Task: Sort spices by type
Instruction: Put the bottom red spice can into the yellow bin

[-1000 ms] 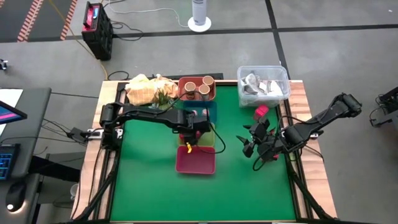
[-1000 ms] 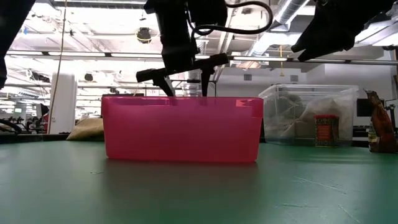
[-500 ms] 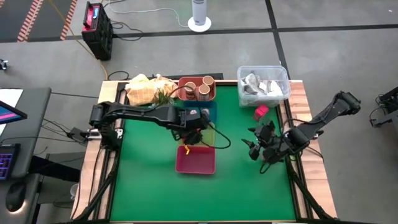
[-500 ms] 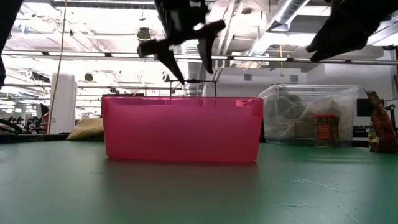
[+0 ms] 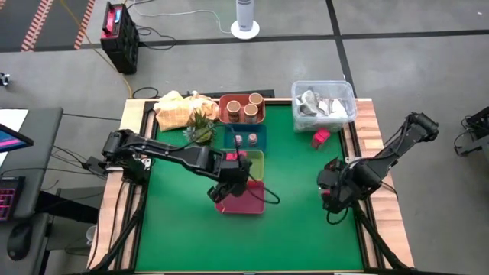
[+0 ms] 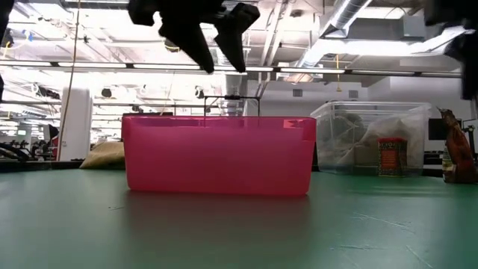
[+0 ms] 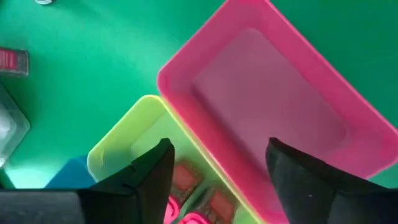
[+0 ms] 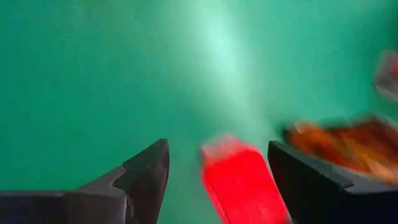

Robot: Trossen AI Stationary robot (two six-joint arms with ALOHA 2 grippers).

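Observation:
My left gripper (image 5: pixel 229 183) hangs open above the far left corner of the pink tray (image 5: pixel 243 200), touching nothing. In its wrist view the open fingers frame the pink tray (image 7: pixel 273 124) and the green tray (image 7: pixel 134 158), where pink-red cube packets (image 7: pixel 186 180) lie. My right gripper (image 5: pixel 330 191) is open over packets on the mat near the table's right edge. One pink-red packet (image 5: pixel 321 137) lies beside a brown-orange one on the mat and shows blurred in the right wrist view (image 8: pixel 239 180). Round tan-lidded jars (image 5: pixel 248 108) stand in the orange tray, tiny pale-topped jars (image 5: pixel 244 140) in the blue tray.
A clear plastic tub (image 5: pixel 323 103) with silvery wrappers sits at the far right corner. A tan bag and a green sprig (image 5: pixel 183 111) lie at the far left. The four trays form a column down the middle of the table. Green mat (image 5: pixel 298 229) lies on both sides.
My left gripper has risen out of the green tray and moved toward the near edge, over the pink tray, staying open. My right gripper has drawn back toward the table's near right, away from the pink-red packet near the clear tub.

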